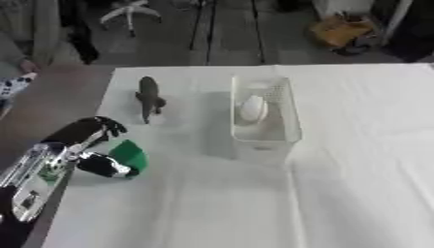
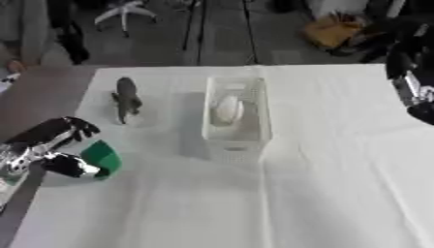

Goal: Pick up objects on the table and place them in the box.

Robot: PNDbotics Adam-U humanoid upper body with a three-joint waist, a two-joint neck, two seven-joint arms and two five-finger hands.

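White cloth (image 1: 356, 160), clear ribbed box (image 1: 264, 114)

Clear plastic box (image 1: 264, 127), rectangular, upright, open top, sits mid-counter on the white cloth, long side running away from the camera. White oval object (image 1: 253, 108) lies inside it, toward the far half. Dark grey animal figure (image 1: 149, 98) stands upright on the cloth left of the box, apart from it, body pointing along the same line. Green object (image 1: 131, 154), rounded, near the counter's left edge, nearer than the figure, touching the left hand (image 1: 103, 164), whose fingers are still open.
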